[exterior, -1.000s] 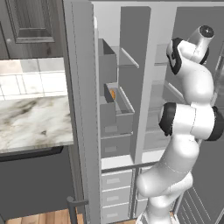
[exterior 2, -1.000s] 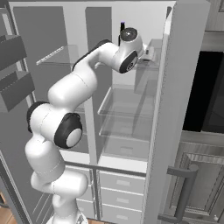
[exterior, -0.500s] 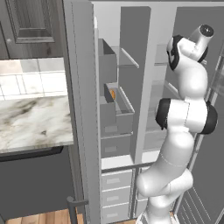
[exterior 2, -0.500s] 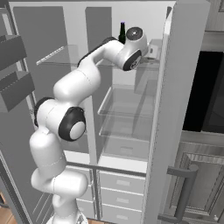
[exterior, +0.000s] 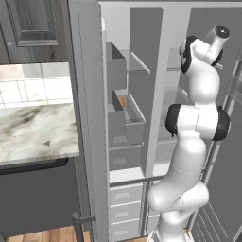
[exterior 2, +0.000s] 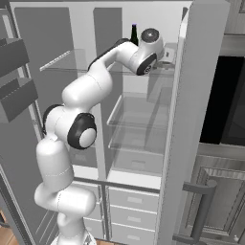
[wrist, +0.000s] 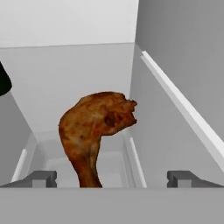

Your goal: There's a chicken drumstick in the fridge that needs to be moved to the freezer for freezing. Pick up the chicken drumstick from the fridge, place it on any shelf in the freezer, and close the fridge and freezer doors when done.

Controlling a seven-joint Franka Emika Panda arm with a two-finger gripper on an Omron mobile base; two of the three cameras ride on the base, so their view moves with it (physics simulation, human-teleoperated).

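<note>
The pincer (wrist: pixel 112 178) stands spread wide, holding nothing, its two grey tips at either side of the hand view's lower edge with the drumstick (wrist: pixel 95 133) rising between them, not touching either. Left of the meat sits a dark bottle (wrist: pixel 3 78) at the frame's edge. The drumstick lies on a clear upper shelf (wrist: pixel 183 109) inside the fridge (exterior 2: pixel 143 143), bulbous meaty end farther from the hand, thin bone end nearer.

It looks light and firm, with a glossy browned skin that may be slick. The bulb is lumpy and could roll, so I would close across the thick part just above the narrowing shank, where there is most to grip and the weight stays centred. The bone end alone seems too slim and would let it swing.
</note>
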